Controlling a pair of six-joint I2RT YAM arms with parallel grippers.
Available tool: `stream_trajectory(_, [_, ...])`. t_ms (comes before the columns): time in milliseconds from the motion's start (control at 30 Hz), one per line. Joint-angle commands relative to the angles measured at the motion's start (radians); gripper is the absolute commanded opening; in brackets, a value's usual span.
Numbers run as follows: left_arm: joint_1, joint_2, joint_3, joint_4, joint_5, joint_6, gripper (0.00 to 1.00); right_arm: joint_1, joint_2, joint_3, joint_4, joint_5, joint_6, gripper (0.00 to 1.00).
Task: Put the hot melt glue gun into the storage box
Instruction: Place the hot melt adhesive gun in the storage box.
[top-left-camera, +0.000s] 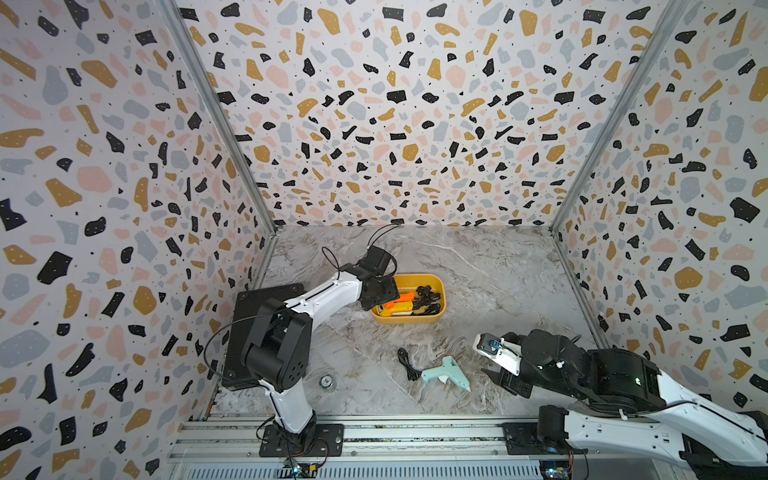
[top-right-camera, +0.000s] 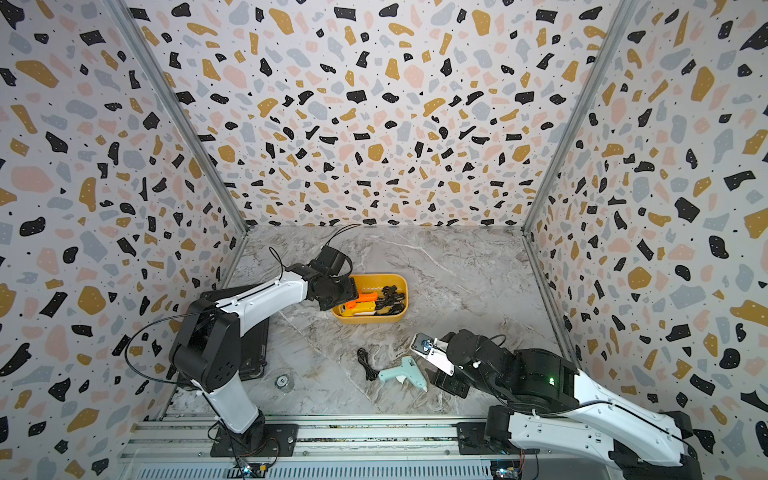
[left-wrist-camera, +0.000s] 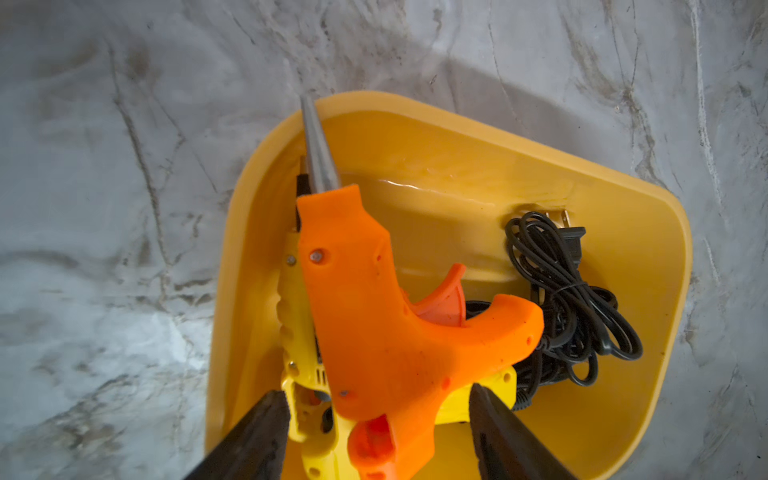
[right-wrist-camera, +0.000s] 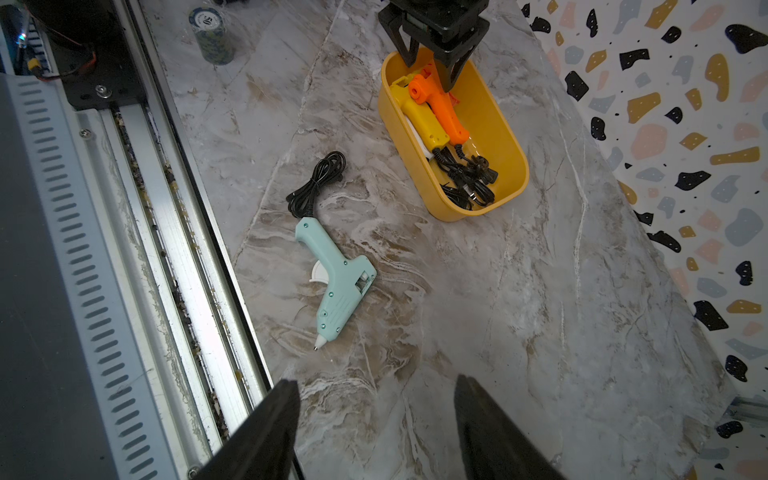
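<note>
The marble desk (top-left-camera: 478, 270) carries everything. The left arm (top-left-camera: 324, 295) reaches out over it to one end of the storage box (top-left-camera: 419, 319), a yellow-orange tub that sits around the middle of the desk. The right arm (top-left-camera: 623, 382) lies low near the front edge.

The left gripper (left-wrist-camera: 377, 392) hangs over the box with its jaws wide. They stand on either side of the rear of an orange glue gun (left-wrist-camera: 374, 316) without squeezing it. That gun lies inside the box on top of a yellow glue gun (left-wrist-camera: 295, 324), with its nozzle pointing at the box wall.

The right gripper (right-wrist-camera: 374, 382) is spread wide too and holds nothing. A mint glue gun (right-wrist-camera: 336, 282) lies flat on the desk just ahead of it, well apart from the box.

Bundled black cords (left-wrist-camera: 569, 299) fill the other end of the box. The mint gun's own cord (right-wrist-camera: 318, 183) is coiled on the desk beside its handle. A small stack of chips (right-wrist-camera: 212, 35) stands near the front rail.
</note>
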Motion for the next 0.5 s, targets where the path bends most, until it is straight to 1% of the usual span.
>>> stream_trajectory(0, [-0.004, -0.068, 0.088, -0.091, -0.047, 0.065, 0.76, -0.004, 0.002, 0.005, -0.008, 0.004, 0.001, 0.66])
stream_trajectory(133, [-0.004, -0.13, 0.144, -0.172, -0.083, 0.091, 0.77, -0.019, 0.036, 0.011, -0.032, 0.0, 0.021, 0.69])
stream_trajectory(267, [-0.004, -0.225, 0.16, -0.255, -0.125, 0.102, 0.7, -0.064, 0.089, -0.003, -0.037, -0.089, 0.073, 0.69])
stream_trajectory(367, [-0.004, -0.323, 0.128, -0.323, -0.15, 0.086, 0.63, -0.084, 0.159, -0.007, -0.037, -0.157, 0.106, 0.69])
stream_trajectory(467, [-0.004, -0.448, 0.06, -0.376, -0.167, 0.047, 0.58, -0.088, 0.245, 0.002, -0.035, -0.21, 0.099, 0.68])
